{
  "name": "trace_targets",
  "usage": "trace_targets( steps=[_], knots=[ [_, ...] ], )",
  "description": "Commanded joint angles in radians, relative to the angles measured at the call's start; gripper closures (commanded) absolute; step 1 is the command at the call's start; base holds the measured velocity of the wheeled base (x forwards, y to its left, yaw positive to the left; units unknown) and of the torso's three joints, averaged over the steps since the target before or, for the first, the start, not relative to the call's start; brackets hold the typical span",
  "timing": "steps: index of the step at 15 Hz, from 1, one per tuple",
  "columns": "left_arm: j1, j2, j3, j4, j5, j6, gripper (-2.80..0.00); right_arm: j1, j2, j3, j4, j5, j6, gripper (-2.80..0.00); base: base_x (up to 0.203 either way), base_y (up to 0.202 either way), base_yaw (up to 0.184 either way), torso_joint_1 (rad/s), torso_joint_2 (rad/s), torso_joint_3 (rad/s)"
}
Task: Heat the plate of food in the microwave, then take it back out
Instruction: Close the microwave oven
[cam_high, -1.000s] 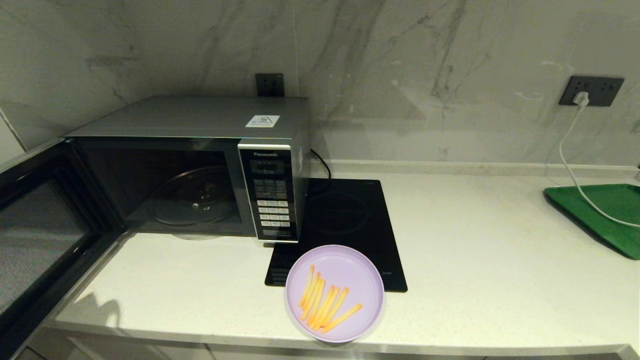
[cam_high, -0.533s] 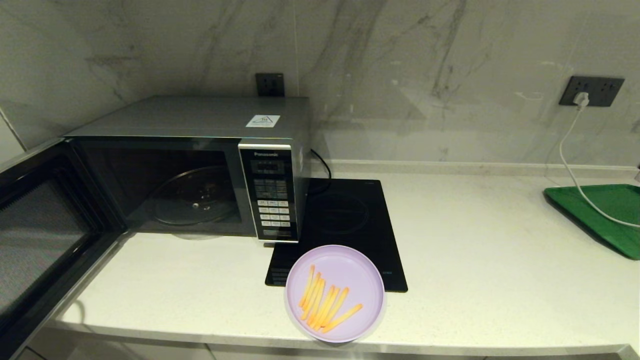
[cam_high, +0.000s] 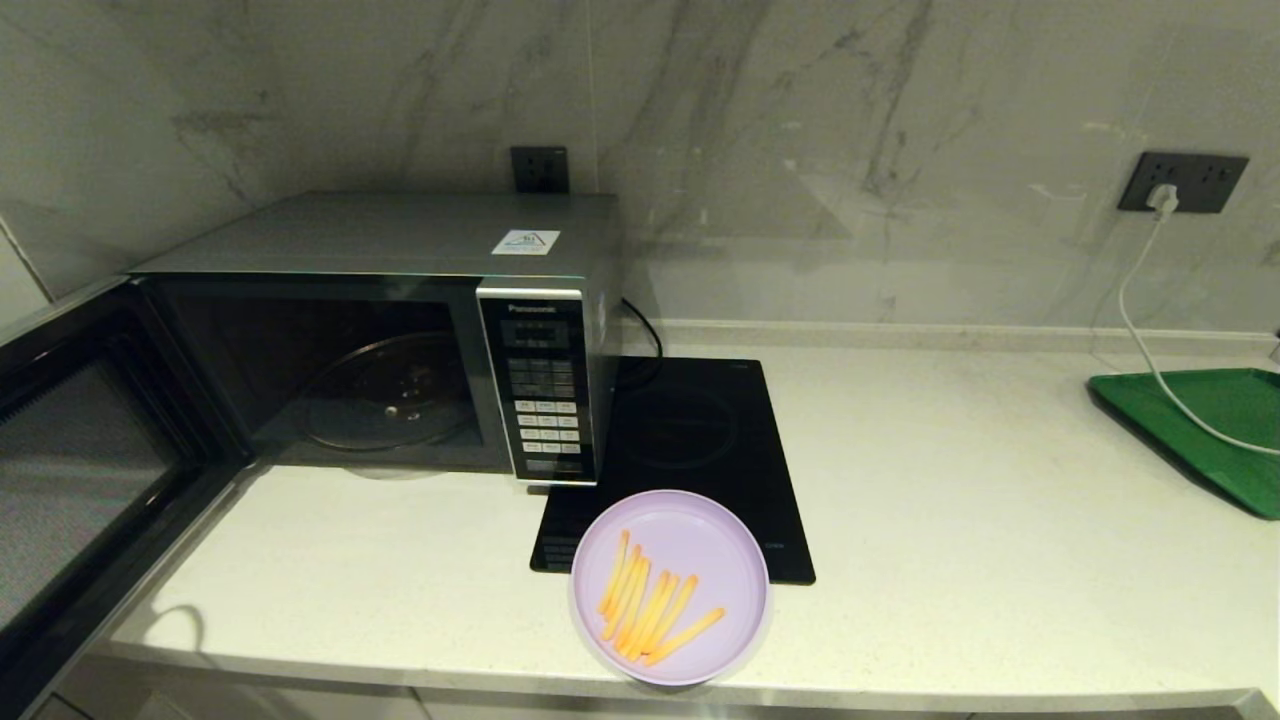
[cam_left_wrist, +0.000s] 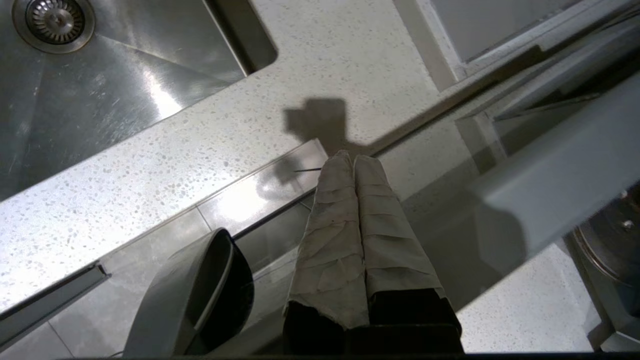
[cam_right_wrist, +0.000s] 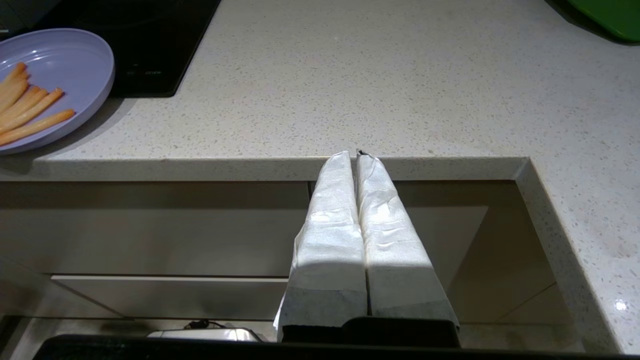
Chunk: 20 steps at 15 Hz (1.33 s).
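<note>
The plate of food (cam_high: 669, 587) sat at the lower centre of the head view, near the front edge of the pale speckled counter (cam_high: 950, 520), its far rim overlapping the near edge of the black induction hob (cam_high: 690, 440). The thin yellow-orange fries (cam_high: 650, 605) lay in a loose fan across the lilac plate, tilted toward its lower left. To the left of the hob stood the microwave (cam_high: 400, 330), its door (cam_high: 90, 470) swung wide open toward the lower left of the frame, so the glass turntable (cam_high: 390, 395) showed inside the dark cavity with nothing on it; the black keypad panel (cam_high: 543, 390) faced forward at its right side. At the far right of the head view a green tray (cam_high: 1215, 430) lay on the counter with a white cable (cam_high: 1140, 310) running across it from a wall socket (cam_high: 1183, 181). Neither arm showed in the head view. In the right wrist view the right gripper (cam_right_wrist: 356, 154) hung above counter height, just out past the front edge, apart from the plate, its cloth-wrapped fingers (cam_right_wrist: 332, 220) pressed together and holding nothing. In the left wrist view the left gripper (cam_left_wrist: 350, 157) had its wrapped fingers (cam_left_wrist: 335, 220) likewise closed and empty, over a counter edge, with a steel sink (cam_left_wrist: 90, 75) in the upper left of that frame.
</note>
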Motion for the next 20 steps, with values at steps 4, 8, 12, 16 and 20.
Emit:
trace_targets(
  steps=[4, 8, 12, 16, 20],
  knots=[
    [-0.165, -0.094, 0.071, 0.048, -0.001, -0.07, 0.0, 0.0, 0.0, 0.0, 0.001, 0.0, 0.0, 0.0, 0.0, 0.0, 0.0, 0.0, 0.0, 0.0],
    [-0.394, -0.188, 0.177, 0.057, 0.004, -0.173, 0.0, 0.0, 0.0, 0.0, 0.001, 0.0, 0.0, 0.0, 0.0, 0.0, 0.0, 0.0, 0.0, 0.0],
    [-0.868, -0.258, 0.225, 0.067, 0.039, -0.415, 0.0, 0.0, 0.0, 0.0, 0.001, 0.0, 0.0, 0.0, 0.0, 0.0, 0.0, 0.0, 0.0, 0.0],
    [-1.331, -0.092, 0.142, 0.052, 0.345, -0.695, 0.0, 0.0, 0.0, 0.0, 0.001, 0.0, 0.0, 0.0, 0.0, 0.0, 0.0, 0.0, 0.0, 0.0],
    [-1.258, -0.13, 0.128, 0.086, 0.467, -0.707, 0.0, 0.0, 0.0, 0.0, 0.001, 0.0, 0.0, 0.0, 0.0, 0.0, 0.0, 0.0, 0.0, 0.0]
  ],
)
